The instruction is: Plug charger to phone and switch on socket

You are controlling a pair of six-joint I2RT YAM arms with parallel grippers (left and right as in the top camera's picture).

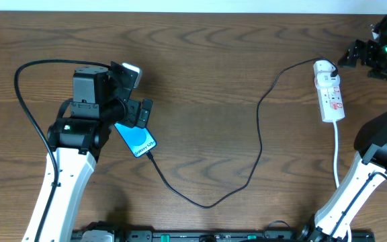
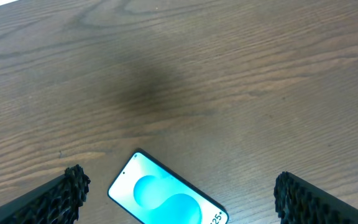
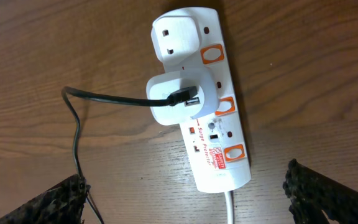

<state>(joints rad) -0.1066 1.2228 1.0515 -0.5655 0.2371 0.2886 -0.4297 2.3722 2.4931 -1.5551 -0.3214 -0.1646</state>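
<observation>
The phone (image 1: 138, 140) lies on the wooden table with its blue screen up, partly under my left arm. In the left wrist view the phone (image 2: 166, 196) lies below and between the fingers of my open, empty left gripper (image 2: 179, 199), also in the overhead view (image 1: 134, 101). The black charger cable (image 1: 207, 205) runs from the phone's lower end in a loop to the white socket strip (image 1: 329, 91). Whether its tip is seated I cannot tell. Its black connector (image 3: 182, 99) sits in a white adapter on the strip (image 3: 219, 158). My right gripper (image 3: 191, 196) is open above the strip, touching nothing; it also shows in the overhead view (image 1: 349, 55).
The strip's white cord (image 1: 336, 158) runs toward the front past the right arm's base. The strip has orange-red switches (image 3: 234, 152) along one side and a second white plug (image 3: 178, 34) at its far end. A black arm cable (image 1: 25, 101) loops at the left.
</observation>
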